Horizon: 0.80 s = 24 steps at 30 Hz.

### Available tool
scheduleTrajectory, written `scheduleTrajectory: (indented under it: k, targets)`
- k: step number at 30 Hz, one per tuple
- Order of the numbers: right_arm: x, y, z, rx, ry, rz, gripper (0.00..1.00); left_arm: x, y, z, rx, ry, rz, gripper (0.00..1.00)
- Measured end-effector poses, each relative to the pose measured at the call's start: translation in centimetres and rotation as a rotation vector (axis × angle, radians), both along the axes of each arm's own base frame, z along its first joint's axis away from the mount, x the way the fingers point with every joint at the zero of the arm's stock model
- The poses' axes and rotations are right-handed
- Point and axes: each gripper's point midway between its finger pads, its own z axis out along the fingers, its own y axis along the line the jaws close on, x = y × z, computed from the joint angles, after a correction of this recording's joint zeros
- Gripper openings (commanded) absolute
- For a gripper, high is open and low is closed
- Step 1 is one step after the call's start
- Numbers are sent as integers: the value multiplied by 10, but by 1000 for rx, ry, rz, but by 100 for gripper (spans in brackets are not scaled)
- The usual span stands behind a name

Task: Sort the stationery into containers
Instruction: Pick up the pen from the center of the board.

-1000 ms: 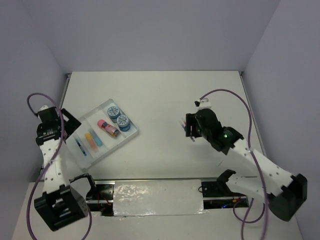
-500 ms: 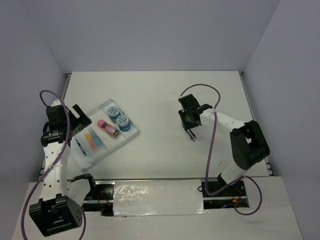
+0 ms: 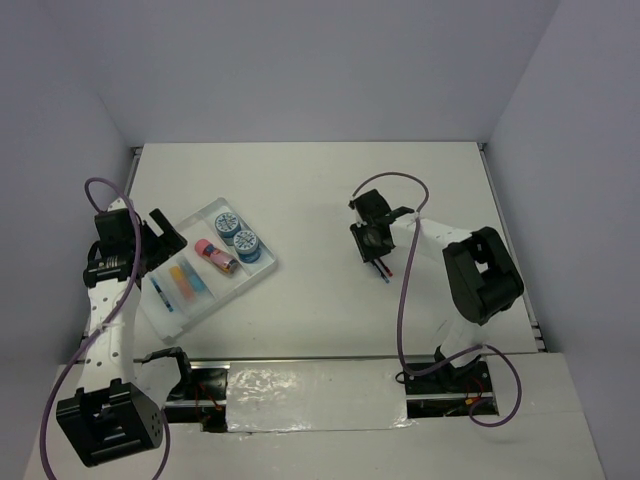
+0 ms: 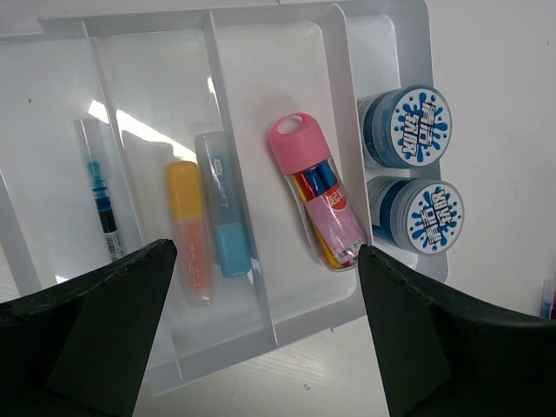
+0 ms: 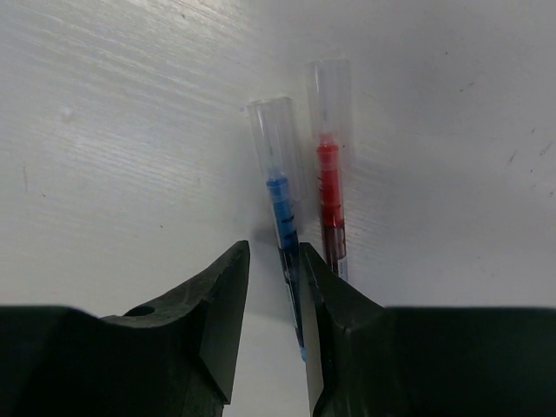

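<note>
The translucent-white tray lies at the left. It holds two blue tubs, a pink cylinder, orange and light-blue bars and a blue pen. My left gripper hovers open and empty over the tray's left end. In its wrist view it spans the tray and the pink cylinder. A blue pen and a red pen lie side by side on the table. My right gripper is low over them, jaws narrowly apart. The blue pen sits between them against the right finger. The pens also show in the top view.
Grey walls enclose the white table on three sides. The arm bases and a foil-covered strip line the near edge. The right arm's purple cable loops above its wrist.
The right arm has folded in, and its gripper has come down over the two pens. The left gripper has shifted a little toward the tray.
</note>
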Motion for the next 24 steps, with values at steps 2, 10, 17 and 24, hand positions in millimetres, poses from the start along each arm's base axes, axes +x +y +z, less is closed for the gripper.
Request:
scheduleTrajectory:
  k: [2, 10, 17, 24]
  targets:
    - [2, 3, 0, 13, -7, 3, 36, 0, 0, 0, 0, 0, -1, 99]
    - [4, 6, -11, 19, 12, 1, 30, 0, 0, 0, 0, 0, 0, 99]
    - [2, 13, -10, 49, 20, 4, 11, 0, 0, -1, -1, 2, 0, 99]
    - [-38, 92, 27, 460, 24, 149, 6, 11, -53, 15, -98, -107, -223, 99]
